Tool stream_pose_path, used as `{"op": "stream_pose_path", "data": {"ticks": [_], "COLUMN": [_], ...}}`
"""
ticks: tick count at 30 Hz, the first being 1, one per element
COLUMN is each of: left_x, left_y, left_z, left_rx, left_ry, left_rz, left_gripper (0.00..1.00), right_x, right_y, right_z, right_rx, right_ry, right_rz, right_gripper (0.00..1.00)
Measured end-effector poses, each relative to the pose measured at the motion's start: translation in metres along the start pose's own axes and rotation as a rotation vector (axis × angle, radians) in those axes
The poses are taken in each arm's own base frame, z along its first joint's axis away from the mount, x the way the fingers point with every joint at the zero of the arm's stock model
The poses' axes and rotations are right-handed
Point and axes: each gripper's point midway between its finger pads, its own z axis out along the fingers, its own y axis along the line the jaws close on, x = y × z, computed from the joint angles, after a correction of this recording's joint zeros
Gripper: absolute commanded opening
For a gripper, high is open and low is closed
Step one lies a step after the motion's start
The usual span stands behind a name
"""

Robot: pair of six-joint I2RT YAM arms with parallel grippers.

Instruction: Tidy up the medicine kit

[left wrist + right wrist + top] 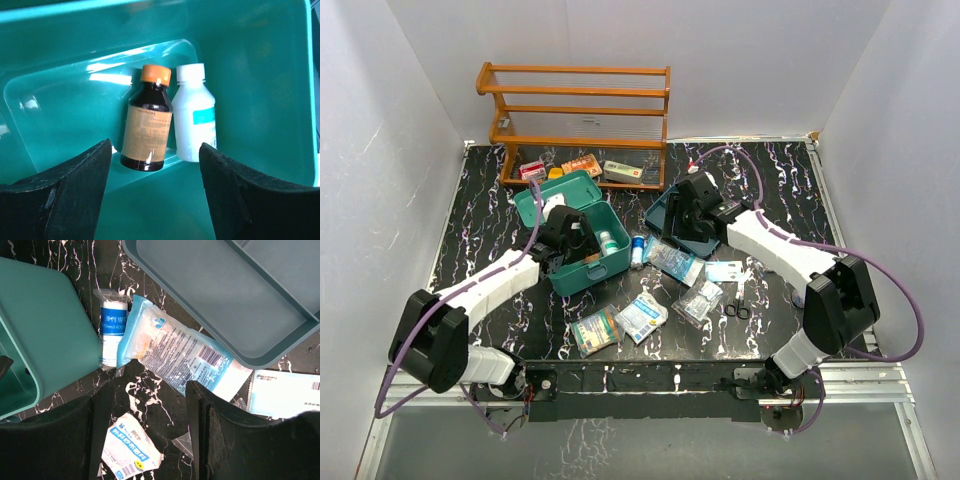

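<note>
Left gripper (154, 150) first: jaws were spread wide with nothing between them, hanging just above the open medicine kit (582, 276) and looking down into it at a slant. Below the fingers a brown bottle (147, 127) with an orange cap lay beside a white bottle (195, 122), the two touching, tucked against one side wall on the kit's floor. Over to the right gripper (155, 385): jaws apart there too, empty, hovering over loose packets on the worktop (480, 200). Right under it sat a blue-and-white pouch (175, 352), one end reaching under the edge of the flat tray (225, 295), with a wrapped bandage roll (111, 335) beside it, against the kit's outer wall, and a small sachet (131, 447) nearer the camera. Pulling back, the kit stood left of the worktop's centre, just in front of the orange rack (580, 105) at the back edge, lid swung open toward that rack. More packets and scissors (738, 305) were scattered toward the near edge. My read on the kit: stiff moulded plastic, fairly light even with two bottles aboard, glossy and likely slippery on its broad faces. I'd have pinched a side wall at the rim, one finger inside and one outside, rather than try the rounded corners. I'd have kept it level as well, since those bottles looked free to roll and the hinged lid could flop.
</note>
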Motion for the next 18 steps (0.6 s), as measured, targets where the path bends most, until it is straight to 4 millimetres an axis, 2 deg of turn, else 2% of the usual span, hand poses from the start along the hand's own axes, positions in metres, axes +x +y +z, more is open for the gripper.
{"op": "stream_pose_path", "data": {"ticks": [7, 11, 18], "left_x": [-0.018, -0.018, -0.011], "left_y": [0.005, 0.011, 0.0], "left_z": [0.009, 0.014, 0.018], "left_rx": [-0.011, -0.021, 0.068], "left_ry": [-0.015, 0.001, 0.028], "left_rz": [-0.003, 0.012, 0.051], "left_gripper": [0.67, 0.62, 0.49], "right_x": [-0.02, -0.031, -0.025], "right_y": [0.001, 0.001, -0.013], "right_z": [-0.003, 0.0, 0.017], "right_rx": [0.027, 0.051, 0.121], "right_ry": [-0.06, -0.09, -0.058], "right_rz": [-0.012, -0.024, -0.079], "right_gripper": [0.57, 0.56, 0.55]}}
